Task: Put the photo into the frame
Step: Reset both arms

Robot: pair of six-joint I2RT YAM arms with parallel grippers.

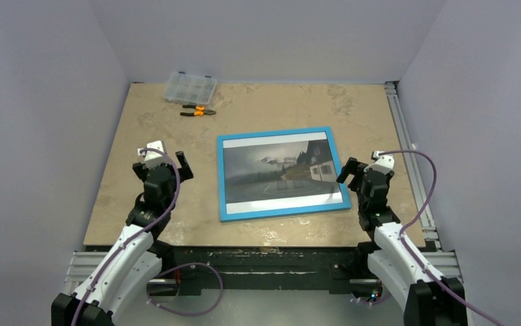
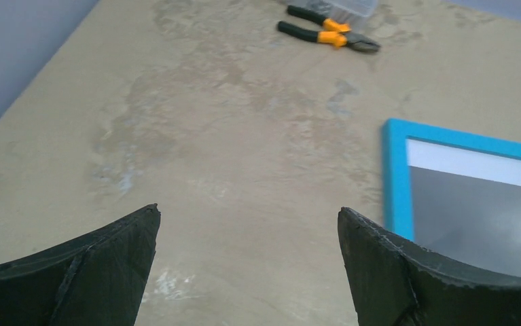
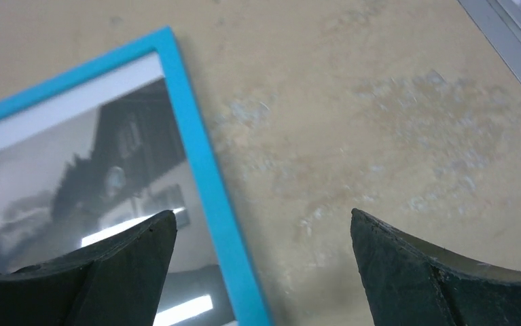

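Note:
The bright blue frame (image 1: 221,178) lies flat, front face up, in the middle of the table, and the grey misty photo (image 1: 281,171) shows inside its border. My left gripper (image 1: 164,160) hovers open left of the frame, apart from it. My right gripper (image 1: 364,168) hovers open just off the frame's right edge. In the left wrist view the frame's corner (image 2: 397,176) and photo (image 2: 475,204) sit at the right, beyond the open gripper (image 2: 249,214). The right wrist view has the frame's right rail (image 3: 203,183) running between the open gripper's (image 3: 263,216) fingers, with the photo (image 3: 74,170) to its left.
A clear plastic organiser box (image 1: 189,87) stands at the table's far left. Orange-handled pliers (image 1: 198,110) lie just in front of it, also in the left wrist view as pliers (image 2: 329,34). A metal rail (image 1: 407,149) runs along the table's right edge. Grey walls enclose three sides.

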